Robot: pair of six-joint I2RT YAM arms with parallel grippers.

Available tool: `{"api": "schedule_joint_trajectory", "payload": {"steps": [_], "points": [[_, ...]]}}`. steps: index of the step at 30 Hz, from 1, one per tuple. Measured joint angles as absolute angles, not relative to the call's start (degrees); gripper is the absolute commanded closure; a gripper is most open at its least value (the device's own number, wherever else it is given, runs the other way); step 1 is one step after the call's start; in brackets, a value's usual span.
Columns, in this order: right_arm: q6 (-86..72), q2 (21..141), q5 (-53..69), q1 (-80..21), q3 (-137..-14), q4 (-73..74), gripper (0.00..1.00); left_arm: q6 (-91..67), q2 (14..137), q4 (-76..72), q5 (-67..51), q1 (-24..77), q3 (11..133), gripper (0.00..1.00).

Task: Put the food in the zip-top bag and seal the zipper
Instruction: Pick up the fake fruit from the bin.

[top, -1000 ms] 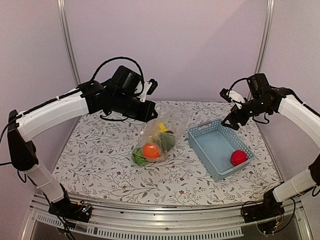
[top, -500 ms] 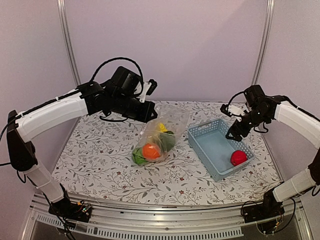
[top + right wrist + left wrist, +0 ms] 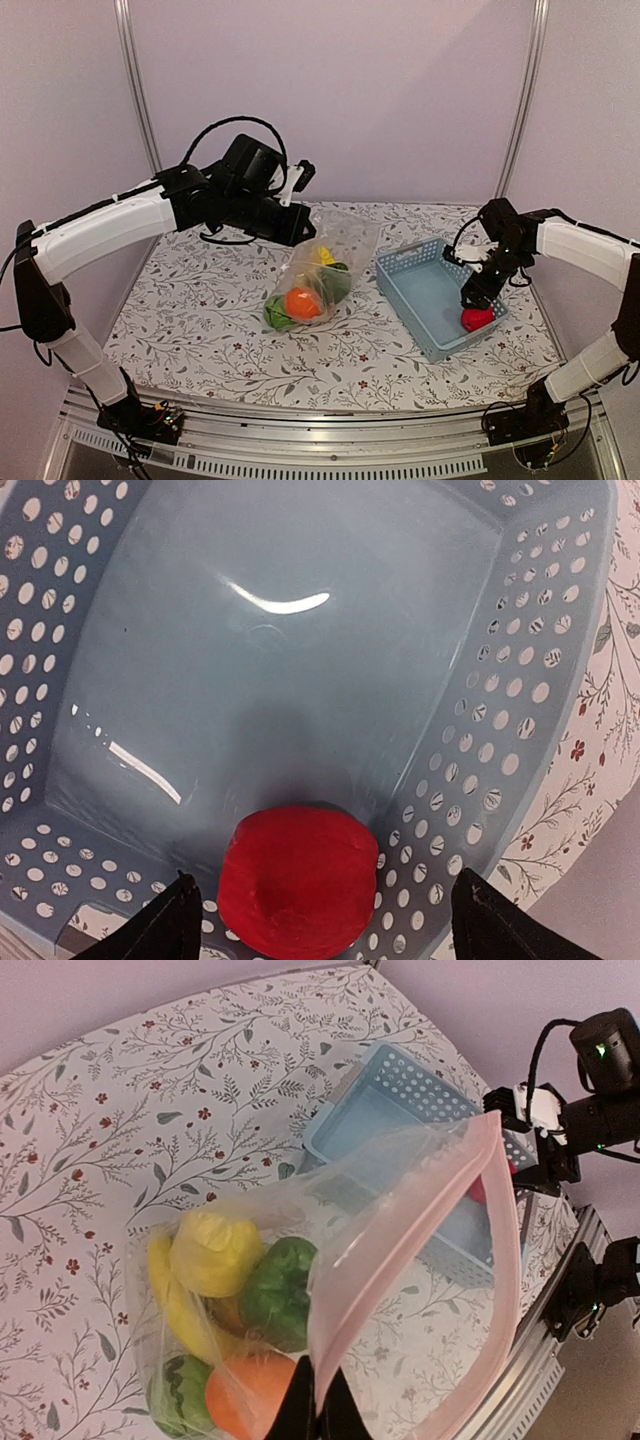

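Hemming the red apple (image 3: 297,880): blue basket (image 3: 520,680) walls, spread right hand (image 3: 325,905).

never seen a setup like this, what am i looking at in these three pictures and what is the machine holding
These are two robot arms bolted at the near edge of a flowered table. The wide picture comes from a fixed camera above and behind them. The other two come from small cameras on the wrists, each looking past its own arm's pincer. The left pincer is shut on the mouth edge of a clear bag and holds it up. Toy food lies inside the bag, such as an orange. The right pincer is open and holds nothing. It hangs just above a red apple, the only thing in the blue basket.
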State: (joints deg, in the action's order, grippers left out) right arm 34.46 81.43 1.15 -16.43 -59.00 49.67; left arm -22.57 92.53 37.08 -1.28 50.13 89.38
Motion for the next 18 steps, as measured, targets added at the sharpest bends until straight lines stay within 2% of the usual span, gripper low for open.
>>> {"api": "schedule_joint_trajectory", "payload": {"steps": [18], "points": [[33.6, 84.5, -2.4, -16.4, -54.6, 49.5, 0.16, -23.6, 92.5, 36.7, -2.3, 50.1, 88.1, 1.0]]}}
